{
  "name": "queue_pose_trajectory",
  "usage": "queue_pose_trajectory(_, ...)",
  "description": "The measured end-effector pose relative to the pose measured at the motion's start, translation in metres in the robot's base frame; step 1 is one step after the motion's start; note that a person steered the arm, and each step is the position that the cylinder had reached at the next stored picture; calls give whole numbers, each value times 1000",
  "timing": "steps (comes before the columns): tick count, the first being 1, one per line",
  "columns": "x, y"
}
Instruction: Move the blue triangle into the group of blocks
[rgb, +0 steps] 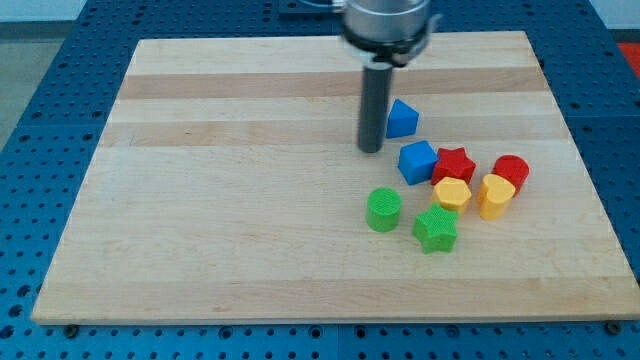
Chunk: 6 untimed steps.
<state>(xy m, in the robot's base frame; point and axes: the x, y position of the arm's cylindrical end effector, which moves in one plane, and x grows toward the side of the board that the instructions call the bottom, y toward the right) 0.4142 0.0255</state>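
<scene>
The blue triangle (402, 118) lies on the wooden board (230, 200), right of centre. My tip (370, 149) stands just to its left and slightly below, very close or touching. Below the triangle sits the group: a blue cube (417, 161), a red star (454, 163), a red cylinder-like block (511, 171), a yellow hexagon (452, 193), a yellow block (495, 195), a green cylinder (383, 209) and a green star (436, 229). The triangle is a short gap above the blue cube.
The board lies on a blue perforated table (40, 90). The arm's dark body (385, 25) hangs over the board's top edge above the rod.
</scene>
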Motion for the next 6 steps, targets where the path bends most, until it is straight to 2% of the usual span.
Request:
queue_pose_trajectory(1, -23, -24)
queue_pose_trajectory(2, -111, -24)
queue_pose_trajectory(4, -108, 37)
queue_pose_trajectory(6, -104, 49)
